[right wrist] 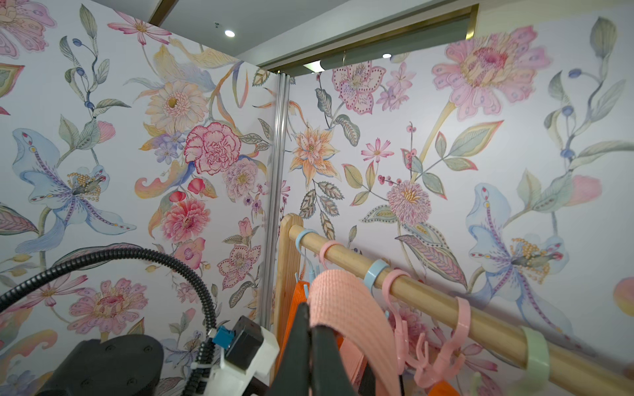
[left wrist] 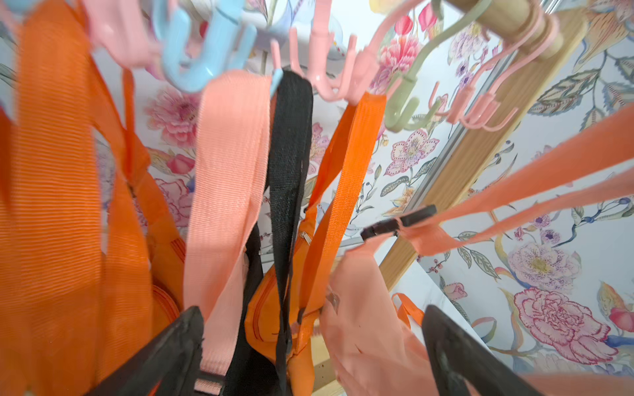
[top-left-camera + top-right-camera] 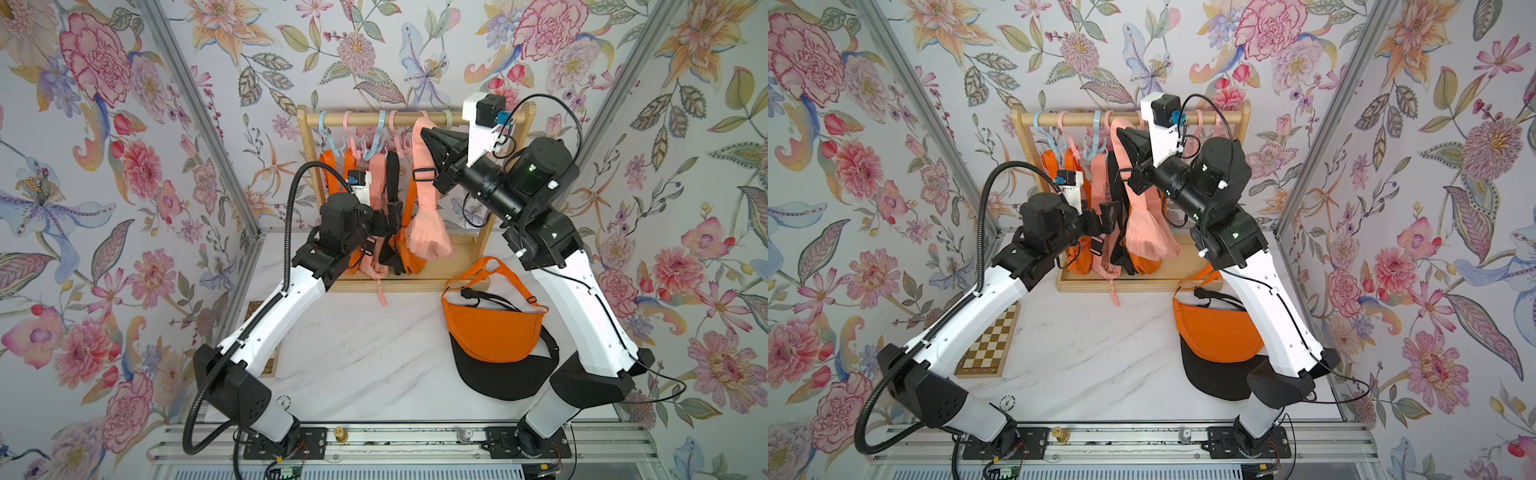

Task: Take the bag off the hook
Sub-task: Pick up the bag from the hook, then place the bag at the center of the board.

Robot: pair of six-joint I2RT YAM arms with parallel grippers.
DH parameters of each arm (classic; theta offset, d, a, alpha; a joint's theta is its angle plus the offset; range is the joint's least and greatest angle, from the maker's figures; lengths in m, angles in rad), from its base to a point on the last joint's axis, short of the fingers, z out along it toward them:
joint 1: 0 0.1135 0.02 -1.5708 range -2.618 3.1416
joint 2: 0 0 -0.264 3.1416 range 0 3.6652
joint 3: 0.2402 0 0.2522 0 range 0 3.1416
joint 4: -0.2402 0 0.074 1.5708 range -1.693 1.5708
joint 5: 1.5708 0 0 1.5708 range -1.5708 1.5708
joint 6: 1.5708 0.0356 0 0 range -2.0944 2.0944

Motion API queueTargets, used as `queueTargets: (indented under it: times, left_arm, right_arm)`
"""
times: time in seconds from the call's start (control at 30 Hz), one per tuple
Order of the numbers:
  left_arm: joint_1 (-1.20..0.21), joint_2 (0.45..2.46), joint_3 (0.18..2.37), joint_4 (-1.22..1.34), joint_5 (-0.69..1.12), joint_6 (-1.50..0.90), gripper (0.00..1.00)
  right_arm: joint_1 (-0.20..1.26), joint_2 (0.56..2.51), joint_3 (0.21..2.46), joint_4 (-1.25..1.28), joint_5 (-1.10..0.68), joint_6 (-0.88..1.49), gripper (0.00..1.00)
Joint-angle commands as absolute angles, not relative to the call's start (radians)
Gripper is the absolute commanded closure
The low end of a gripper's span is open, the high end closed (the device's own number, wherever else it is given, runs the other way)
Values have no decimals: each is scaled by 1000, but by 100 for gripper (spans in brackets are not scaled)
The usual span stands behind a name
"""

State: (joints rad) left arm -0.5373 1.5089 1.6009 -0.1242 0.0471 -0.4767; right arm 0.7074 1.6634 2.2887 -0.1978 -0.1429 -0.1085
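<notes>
Right arm [image 3: 573, 299] reaches highest for me, up at the rack [image 3: 365, 119] along the tabletop's [image 3: 365, 353] far edge. Pink bag [image 3: 430, 235] dangles over the rack's base, its strap [image 1: 343, 301] pinched in the clenched right gripper [image 3: 424, 135] and held high, I judge, to clear the hooks [image 2: 329, 85]. Left gripper [image 2: 312, 319] gapes, released, alongside.

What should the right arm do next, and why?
Probably draw the right gripper back toward the table, carrying the pink bag away from the rack. It is shut on the strap, which looks clear of the hooks, and the left gripper stands open, holding nothing.
</notes>
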Motion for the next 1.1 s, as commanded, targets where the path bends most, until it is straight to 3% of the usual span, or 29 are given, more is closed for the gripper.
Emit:
queueTargets:
  times: [0.0,0.23,0.6,1.07]
  left_arm:
    - [-545,1421,1561,-186,-2,-424,0]
    - [-545,1222,1460,-270,-4,-381,0]
    - [-583,1035,1356,-382,147,-339,0]
    - [-645,1006,1186,-280,287,-322,0]
  right_arm:
    - [769,1636,2263,-202,20,-258,100]
    - [924,1568,2162,-214,188,-374,100]
    - [1169,1392,1869,-170,390,-337,100]
    - [1231,1299,1761,-163,494,-281,100]
